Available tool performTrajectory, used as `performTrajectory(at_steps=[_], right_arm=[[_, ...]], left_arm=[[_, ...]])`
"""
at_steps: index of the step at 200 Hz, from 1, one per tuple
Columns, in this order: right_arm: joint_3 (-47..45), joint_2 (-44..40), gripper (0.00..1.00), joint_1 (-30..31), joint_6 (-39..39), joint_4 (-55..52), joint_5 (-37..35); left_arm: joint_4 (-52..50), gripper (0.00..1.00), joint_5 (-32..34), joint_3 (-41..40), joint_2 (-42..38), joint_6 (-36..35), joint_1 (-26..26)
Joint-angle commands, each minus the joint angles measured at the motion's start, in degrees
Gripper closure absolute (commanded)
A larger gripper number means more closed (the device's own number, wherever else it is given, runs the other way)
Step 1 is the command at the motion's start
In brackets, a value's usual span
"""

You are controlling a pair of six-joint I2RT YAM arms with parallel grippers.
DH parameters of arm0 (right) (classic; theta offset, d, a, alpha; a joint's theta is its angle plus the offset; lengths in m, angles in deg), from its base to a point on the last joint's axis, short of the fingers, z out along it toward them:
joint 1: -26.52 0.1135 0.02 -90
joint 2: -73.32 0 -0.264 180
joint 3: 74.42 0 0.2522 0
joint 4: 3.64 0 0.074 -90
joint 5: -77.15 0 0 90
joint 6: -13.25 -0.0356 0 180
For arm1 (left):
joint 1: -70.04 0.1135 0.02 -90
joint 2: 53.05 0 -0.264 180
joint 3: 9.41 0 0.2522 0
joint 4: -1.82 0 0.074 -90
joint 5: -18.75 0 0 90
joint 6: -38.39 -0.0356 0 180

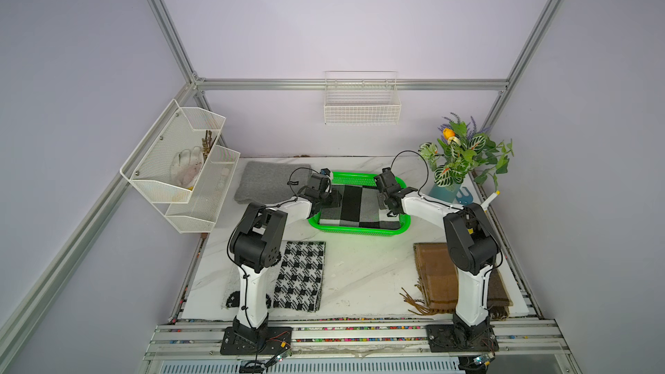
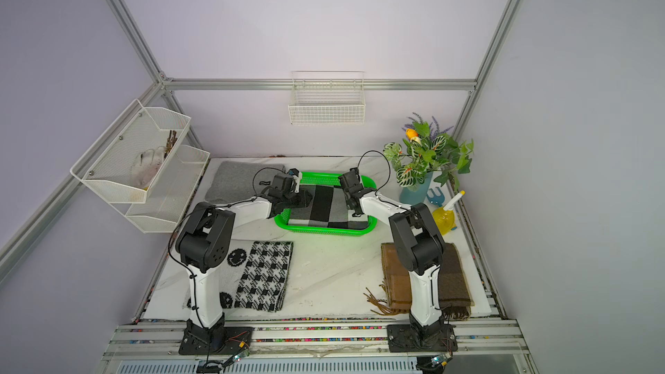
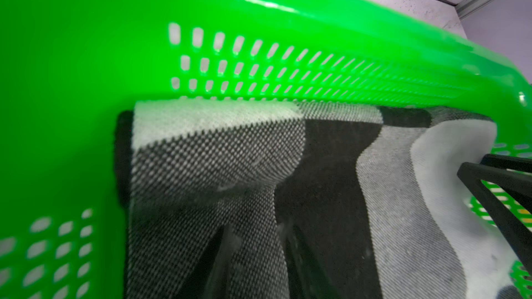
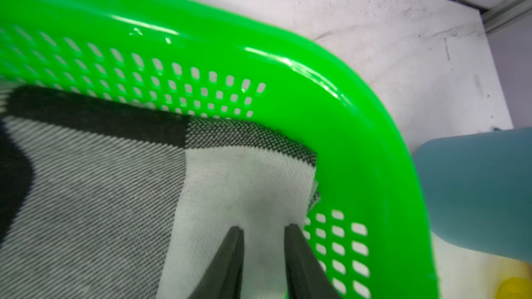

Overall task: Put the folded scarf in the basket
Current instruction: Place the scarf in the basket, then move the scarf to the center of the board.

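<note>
Closest to me on the worktop (image 1: 360, 275) lie two spare cloths: a black-and-white houndstooth scarf (image 1: 302, 275) beside my left arm's base and a brown fringed scarf (image 1: 435, 278) partly under the right arm.

Past them, mid-worktop, sits the green basket (image 1: 360, 233). The folded scarf (image 1: 360, 206), in black, grey and white blocks, lies flat inside it and fills most of the floor. In both top views its near edge lies along the near wall, and the far wall shows green beyond it.

Both arms reach in over the short ends. The left tool (image 1: 333, 197) is down at the scarf's left end. In its wrist view (image 3: 259, 237) the two dark fingers stand apart with grey-checked cloth lying flat beneath them. The right tool (image 1: 383, 203) is at the opposite end. Its wrist view (image 4: 263, 230) shows the jaws narrowly parted, the tips above the white corner patch, and the cloth lying flat between them and not gripped. That corner is tucked close against the basket's rounded corner.

Further back, a plain grey scarf (image 1: 270, 181) lies left of the basket, and a blue vase (image 1: 444, 192) of leafy stems stands just right of it.

On the walls hang a white mesh shelf (image 1: 180, 163) at left and a white wire basket (image 1: 361, 107) at the back.
</note>
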Motion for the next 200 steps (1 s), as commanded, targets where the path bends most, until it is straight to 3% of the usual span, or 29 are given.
performTrajectory(at_steps=[1,65,89,103,127,148,200], right_arm=[[-0.72,-6.67,0.66,2.69,-0.27,-1.15,-0.64],[-6.39,-21.02,0.61,9.16,-2.76,-6.29,1.44],[-9.21,-28.97,0.57,13.00,-3.95,-9.25,10.29],[-12.71,-32.96,0.54,14.62,-5.24,-7.93,17.70],[-19.12,-37.67,0.47,18.42,-7.75,-4.71,24.21],[-26.37,-38.96,0.43,20.72,-10.47,2.84,33.27],[-32.46,-30.72,0.40,26.83,-15.51,17.44,43.74]], left_arm=[[0.06,0.61,0.06,-0.02,-9.13,-0.55,0.12],[-10.35,0.59,2.85,-5.20,-26.09,-1.56,-0.06],[-13.31,0.59,4.13,-8.65,-32.92,-1.37,0.09],[-19.27,0.59,5.44,-7.69,-36.59,-0.67,0.88],[-23.92,0.61,6.96,-9.78,-42.00,-0.59,1.17],[-24.94,0.62,8.42,-14.04,-46.81,-0.07,1.26],[-31.20,0.63,18.97,-21.17,-51.95,3.09,4.16]])
